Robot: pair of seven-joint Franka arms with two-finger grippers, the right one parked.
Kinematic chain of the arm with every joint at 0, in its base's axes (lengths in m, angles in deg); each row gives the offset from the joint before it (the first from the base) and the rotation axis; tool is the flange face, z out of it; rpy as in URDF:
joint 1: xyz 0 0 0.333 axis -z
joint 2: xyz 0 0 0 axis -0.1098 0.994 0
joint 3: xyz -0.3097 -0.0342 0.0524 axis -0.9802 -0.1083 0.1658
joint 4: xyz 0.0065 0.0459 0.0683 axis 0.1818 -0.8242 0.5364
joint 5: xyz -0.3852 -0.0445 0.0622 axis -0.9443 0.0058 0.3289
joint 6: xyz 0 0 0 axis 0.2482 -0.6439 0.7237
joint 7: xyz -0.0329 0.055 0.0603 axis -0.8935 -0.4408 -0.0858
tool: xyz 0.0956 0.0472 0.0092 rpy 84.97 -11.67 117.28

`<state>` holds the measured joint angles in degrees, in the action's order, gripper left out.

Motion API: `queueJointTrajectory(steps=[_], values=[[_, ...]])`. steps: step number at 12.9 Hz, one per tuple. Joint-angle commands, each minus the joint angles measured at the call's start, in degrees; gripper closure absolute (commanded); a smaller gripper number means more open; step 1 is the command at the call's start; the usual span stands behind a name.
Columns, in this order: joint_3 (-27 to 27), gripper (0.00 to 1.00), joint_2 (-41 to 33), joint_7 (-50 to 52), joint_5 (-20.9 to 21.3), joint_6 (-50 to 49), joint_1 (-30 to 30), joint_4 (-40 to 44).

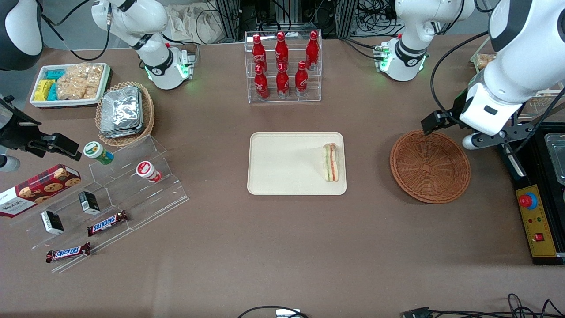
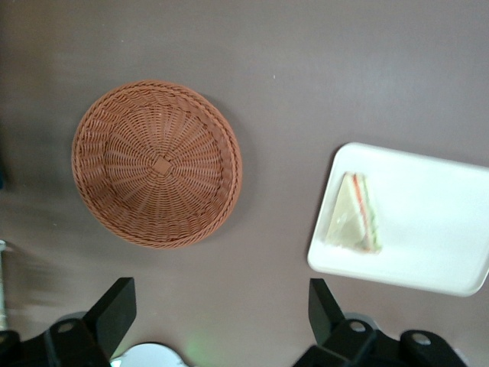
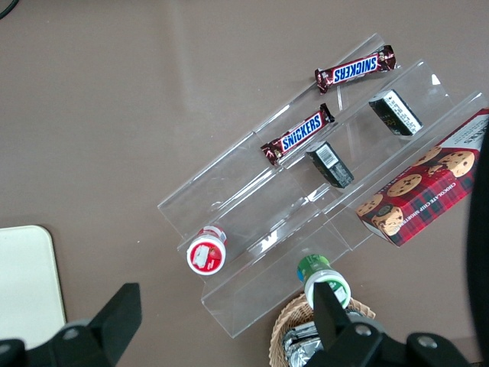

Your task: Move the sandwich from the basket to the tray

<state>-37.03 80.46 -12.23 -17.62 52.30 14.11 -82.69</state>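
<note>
Already the sandwich (image 1: 331,162) lies on the tray (image 1: 282,176), at the tray's edge nearest the basket (image 1: 430,166); that basket holds nothing. My gripper (image 2: 221,321) hangs above the table, near the basket at my own end and well apart from the tray. Fingers (image 2: 114,310) spread wide, nothing between them.

Judgement: placing looks done. Handling, should it need a nudge: soft white bread, light, easily crushed, filling layers apt to slide. Best taken across the two flat bread faces, midway along the wedge, light squeeze only, never on the striped cut edge.

Count, sweeping across the front view:
- one white tub (image 1: 68,84) of snacks
- one tan basket (image 1: 126,114) of foil packets
- one cookie box (image 1: 37,189)
- two small dark boxes (image 1: 89,202) on the clear stepped stand (image 1: 132,194)
- two Snickers bars (image 1: 107,223)
- two small lidded cups, green (image 1: 98,153) and red (image 1: 148,171)
- six red cola bottles (image 1: 282,62) in a clear rack
- one tray, one sandwich, one reddish basket
</note>
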Motion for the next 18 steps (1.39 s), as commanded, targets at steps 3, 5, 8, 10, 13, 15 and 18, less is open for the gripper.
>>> queueJointTrajectory(steps=[3, 5, 8, 10, 13, 15, 18], values=[[2.58, 0.00, -3.07, -10.33, 0.53, -2.30, -1.31, -0.53], [3.11, 0.00, -3.52, -9.36, 0.43, -2.30, -1.31, -0.10], [6.00, 0.00, -3.34, -11.80, 0.88, -2.74, -1.31, 1.05], [6.80, 0.00, -2.73, -17.34, 3.14, -2.92, -1.31, 2.19], [8.47, 0.00, -2.73, -18.76, 3.69, -3.36, -1.31, 2.89], [8.47, 0.00, -2.90, -17.80, 3.43, -4.49, -1.31, 2.64], [8.82, 0.00, -2.99, -17.44, 3.42, -5.64, -1.31, 2.98]])
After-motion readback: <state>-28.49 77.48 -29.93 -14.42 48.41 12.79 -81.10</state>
